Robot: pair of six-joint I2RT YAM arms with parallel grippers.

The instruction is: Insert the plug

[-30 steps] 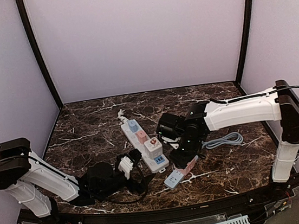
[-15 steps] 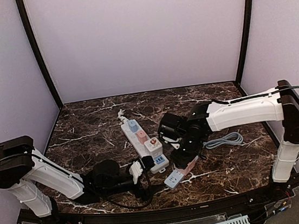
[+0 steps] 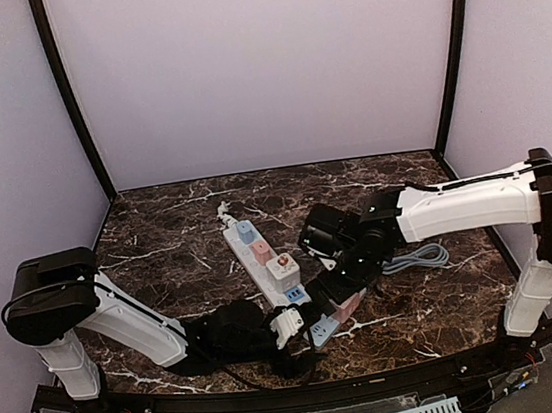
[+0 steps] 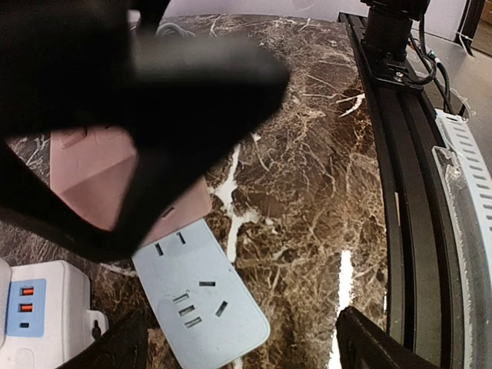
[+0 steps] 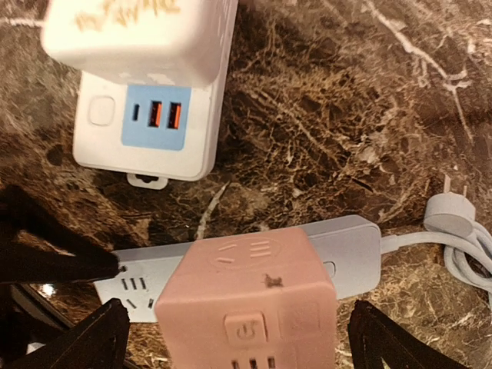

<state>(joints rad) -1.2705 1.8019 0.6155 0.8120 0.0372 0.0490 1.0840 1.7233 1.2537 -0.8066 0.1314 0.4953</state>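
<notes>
A pink cube plug stands on a pale grey-blue power strip. My right gripper is open above it, with a finger on each side of the cube and a gap to both. My left gripper lies low at the strip's free end. It is open, its fingers straddling that end without touching. The strip's own corded plug lies loose on the table. The right arm blurs dark across the top of the left wrist view.
A white power strip with several adapters lies diagonally just left of the grey-blue one. A grey cable is coiled to the right. The black frame rail runs along the near table edge.
My right gripper has opened off the pink cube. The left arm has slid right along the front to the grey-blue strip's end, its jaws narrowing a little.
</notes>
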